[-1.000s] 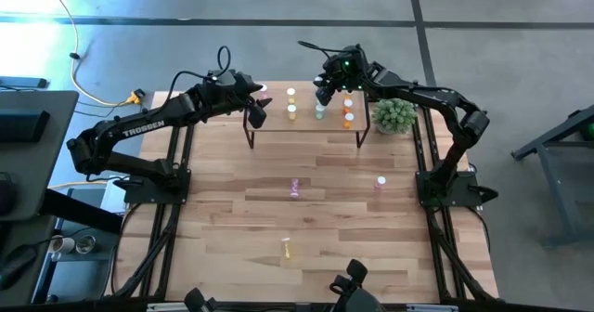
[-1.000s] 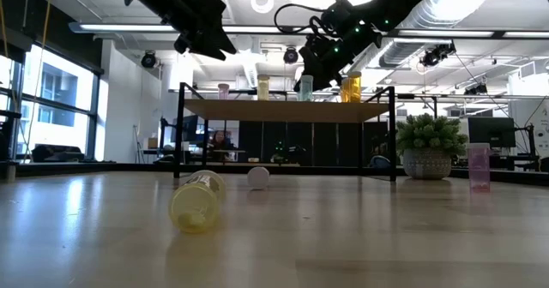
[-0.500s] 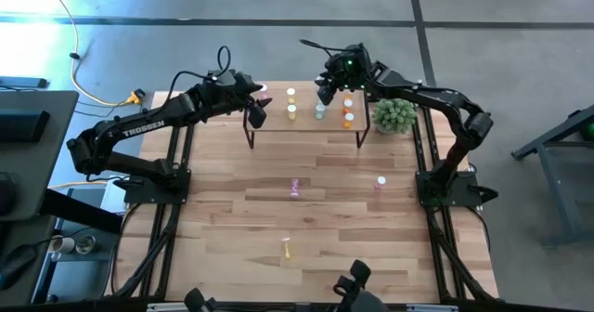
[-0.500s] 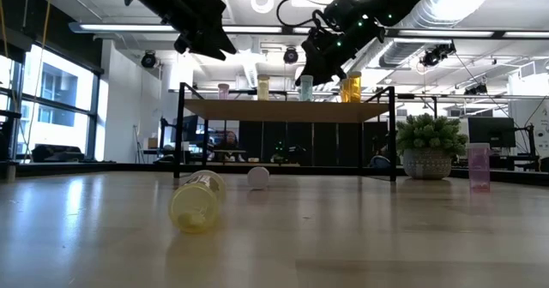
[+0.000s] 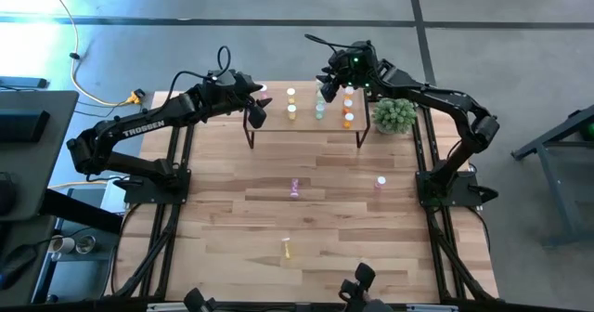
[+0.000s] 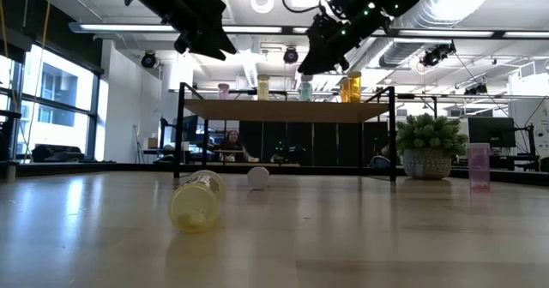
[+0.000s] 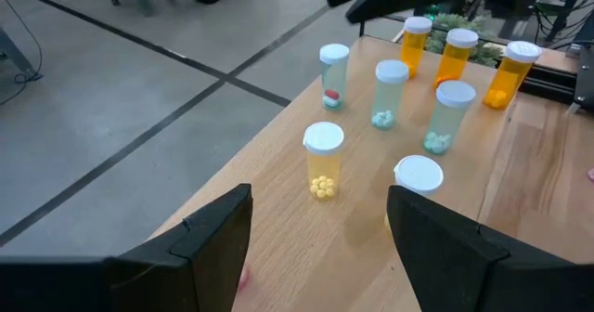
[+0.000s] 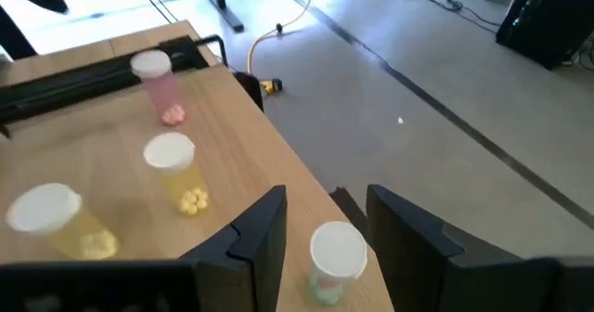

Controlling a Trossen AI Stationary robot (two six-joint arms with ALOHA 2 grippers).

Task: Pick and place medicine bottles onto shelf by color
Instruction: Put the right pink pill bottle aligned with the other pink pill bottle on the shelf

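Note:
The shelf stands at the table's far side with several white-capped bottles upright on it: pink, yellow, green and orange. My right gripper is open above the shelf's far edge. A green bottle stands on the shelf below it, untouched. My left gripper is open and empty above the shelf's left end. On the table a yellow bottle and a pink one lie on their sides. Another pink bottle stands upright.
A green potted plant stands just right of the shelf, close to my right arm. The shelf's black legs stand on the tabletop. A person shows in the room behind the shelf.
My right gripper has gone up and a little toward the table's far right, away from the shelf top. The green bottle under it stays upright on the shelf. My left arm has kept still.

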